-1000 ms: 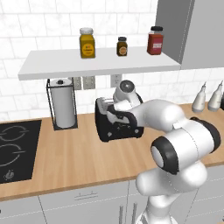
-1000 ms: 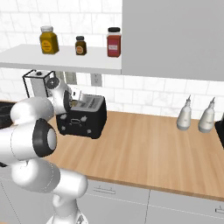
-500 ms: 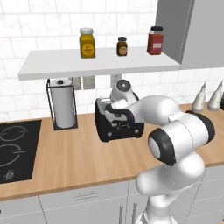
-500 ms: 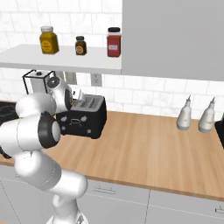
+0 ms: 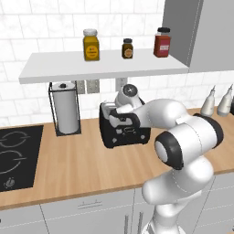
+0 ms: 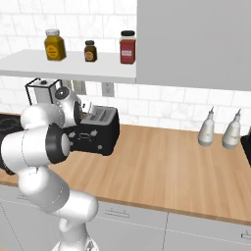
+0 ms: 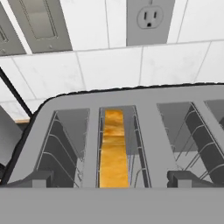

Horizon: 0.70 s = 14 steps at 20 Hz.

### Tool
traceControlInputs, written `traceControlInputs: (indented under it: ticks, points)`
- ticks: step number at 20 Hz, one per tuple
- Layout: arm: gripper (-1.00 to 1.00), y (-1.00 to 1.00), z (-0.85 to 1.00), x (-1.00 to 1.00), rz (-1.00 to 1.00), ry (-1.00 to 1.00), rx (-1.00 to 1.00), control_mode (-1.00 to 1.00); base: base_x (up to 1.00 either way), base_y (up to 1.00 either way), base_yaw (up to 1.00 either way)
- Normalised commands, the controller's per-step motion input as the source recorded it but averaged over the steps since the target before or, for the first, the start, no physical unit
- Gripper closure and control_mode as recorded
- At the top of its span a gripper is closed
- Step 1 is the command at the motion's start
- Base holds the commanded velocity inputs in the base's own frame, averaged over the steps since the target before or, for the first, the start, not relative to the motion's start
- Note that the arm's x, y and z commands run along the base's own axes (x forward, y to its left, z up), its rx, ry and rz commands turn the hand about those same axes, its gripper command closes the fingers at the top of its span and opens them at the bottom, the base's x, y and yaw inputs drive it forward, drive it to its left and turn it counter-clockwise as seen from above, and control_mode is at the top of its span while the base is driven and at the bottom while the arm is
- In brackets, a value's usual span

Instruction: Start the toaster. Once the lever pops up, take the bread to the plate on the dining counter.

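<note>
Above the toaster [image 5: 124,130], on wooden counter [image 5: 82,160]: gripper [image 7: 113,178], jaws spread wide, empty; bread [image 7: 113,148] seated in second slot from the left in the hand view; step judged: starting the toaster, lever not yet pressed; next calls for reaching the lever; white tiled wall, wall outlet [image 7: 149,17], shelf [image 5: 100,66] with jars, paper towel roll [image 5: 65,108].

The arm [image 5: 183,137] is showing glossy white rounded shells, with dark grey rings circling its joints.
</note>
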Motion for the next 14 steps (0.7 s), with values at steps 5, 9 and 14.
traceControlInputs:
  ticks: [5, 9, 14]
  points:
    - [1.00, 0.00, 0.00, -0.01, 0.00, -0.05, 0.03, -1.00, 0.00, 0.00, 0.00]
    - [1.00, 0.00, -0.04, 0.00, 0.00, -0.02, 0.01, -1.00, 0.00, 0.00, 0.00]
    - [1.00, 0.00, -0.05, 0.00, 0.00, 0.00, 0.00, -1.00, 0.00, 0.00, 0.00]
